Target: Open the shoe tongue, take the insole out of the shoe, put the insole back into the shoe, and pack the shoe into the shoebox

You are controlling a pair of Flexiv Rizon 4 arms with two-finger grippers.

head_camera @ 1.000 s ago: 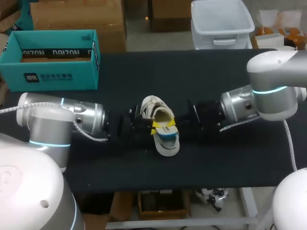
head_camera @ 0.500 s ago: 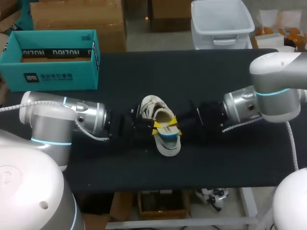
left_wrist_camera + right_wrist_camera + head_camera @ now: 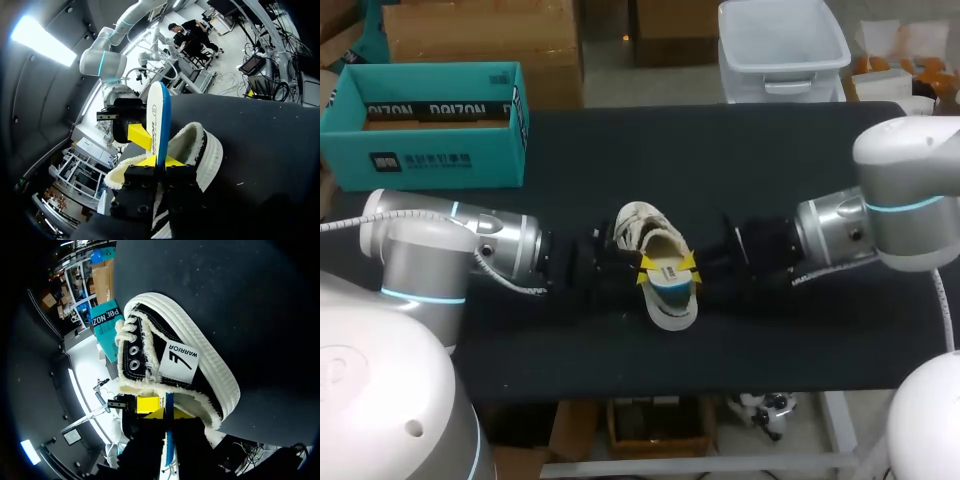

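At the black table's (image 3: 770,150) far left, a teal shoebox (image 3: 425,125) with white print on its wall. Mid-table, left gripper (image 3: 642,267) clamped on the blue-edged white insole (image 3: 668,282), upright in the heel of the fleece-lined shoe (image 3: 645,225). White printed label (image 3: 177,360) on the shoe's black side. Right gripper (image 3: 688,264) closing on the same insole from the opposite side.

Your left arm (image 3: 450,250) is lying low over the surface (image 3: 620,150), coming in from the left with its wrist level. The left tool (image 3: 642,266) is pointing toward the middle. Your right arm (image 3: 890,215) is mirroring it from the right. The right tool (image 3: 688,264) is facing the left tool, their yellow tips nearly meeting. The left tool is pinching the insole (image 3: 668,275) between nearly closed fingers, the right tool still closing on it.
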